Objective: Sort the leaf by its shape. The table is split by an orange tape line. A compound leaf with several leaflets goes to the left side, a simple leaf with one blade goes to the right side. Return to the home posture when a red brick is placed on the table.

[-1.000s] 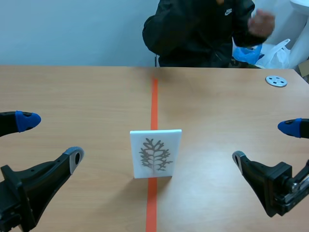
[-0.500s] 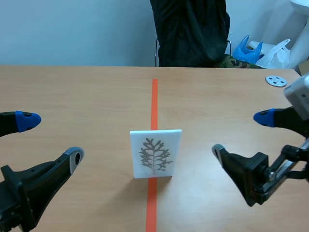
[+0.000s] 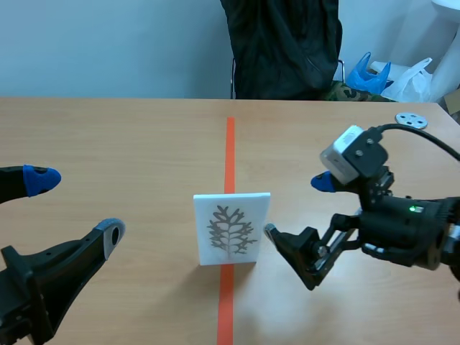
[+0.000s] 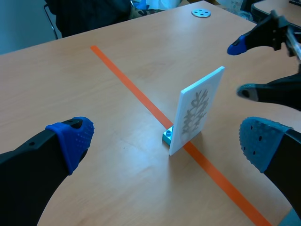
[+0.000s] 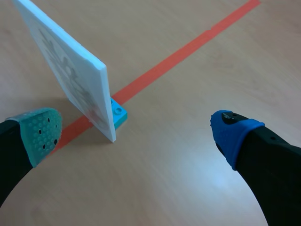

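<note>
White upright card with grey branching leaf print (image 3: 231, 228) stood on teal block (image 5: 117, 114) astride orange tape line (image 3: 230, 144), face toward robot. Right gripper (image 3: 295, 207) spread wide beside card edge, likely set for pinch. Left gripper (image 3: 77, 205) spread, well apart.

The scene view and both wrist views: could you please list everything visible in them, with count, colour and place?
table: one, light wood, running away from the robot.
tape line: one, orange, down the table's middle.
card: one, white with a grey branching leaf print, upright on the tape line.
block: one, teal, at the card's foot, behind it.
disc: one, grey with holes, far right of the table.
blue bag: one, behind the table, right.
white bag: one, beside the blue bag.
person: one, dark jacket, across the table.
left claw: one, black, open, on the left half.
right claw: one, black, open, close to the card's right edge.
</note>
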Motion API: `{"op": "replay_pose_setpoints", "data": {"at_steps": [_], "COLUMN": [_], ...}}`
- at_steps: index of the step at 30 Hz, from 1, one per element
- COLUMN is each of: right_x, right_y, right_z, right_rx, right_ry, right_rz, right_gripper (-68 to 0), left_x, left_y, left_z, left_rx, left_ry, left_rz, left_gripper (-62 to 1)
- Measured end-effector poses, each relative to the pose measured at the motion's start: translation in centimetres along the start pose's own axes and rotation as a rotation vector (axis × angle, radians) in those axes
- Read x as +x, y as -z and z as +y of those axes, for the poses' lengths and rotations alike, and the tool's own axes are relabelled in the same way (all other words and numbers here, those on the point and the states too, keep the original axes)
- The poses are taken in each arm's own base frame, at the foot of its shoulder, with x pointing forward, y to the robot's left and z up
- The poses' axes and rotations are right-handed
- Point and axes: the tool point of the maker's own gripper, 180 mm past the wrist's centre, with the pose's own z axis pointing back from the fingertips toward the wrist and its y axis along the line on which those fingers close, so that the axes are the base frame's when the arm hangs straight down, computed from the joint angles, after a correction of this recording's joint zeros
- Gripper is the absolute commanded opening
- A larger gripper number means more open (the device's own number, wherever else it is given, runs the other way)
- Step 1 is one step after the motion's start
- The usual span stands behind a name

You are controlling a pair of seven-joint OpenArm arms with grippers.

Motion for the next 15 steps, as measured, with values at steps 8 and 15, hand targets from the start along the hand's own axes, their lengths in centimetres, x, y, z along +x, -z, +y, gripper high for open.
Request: {"op": "replay_pose_setpoints", "data": {"at_steps": [8,15], "right_x": [-2.2,-1.2], "right_y": [4.5,7.0], "right_z": [2.8,5.8], "right_rx": [0.097,0.166], "right_ry": [0.000,-0.006], "right_rz": [0.047,0.016], "right_gripper": [-0.3,-19.2], "left_x": [0.0,0.0], "left_y": [0.0,0.0], "left_z": [0.0,0.0], "left_rx": [0.000,0.000], "left_ry": [0.000,0.000], "left_rz": [0.000,0.000], "left_gripper": [1.4,1.4]}}
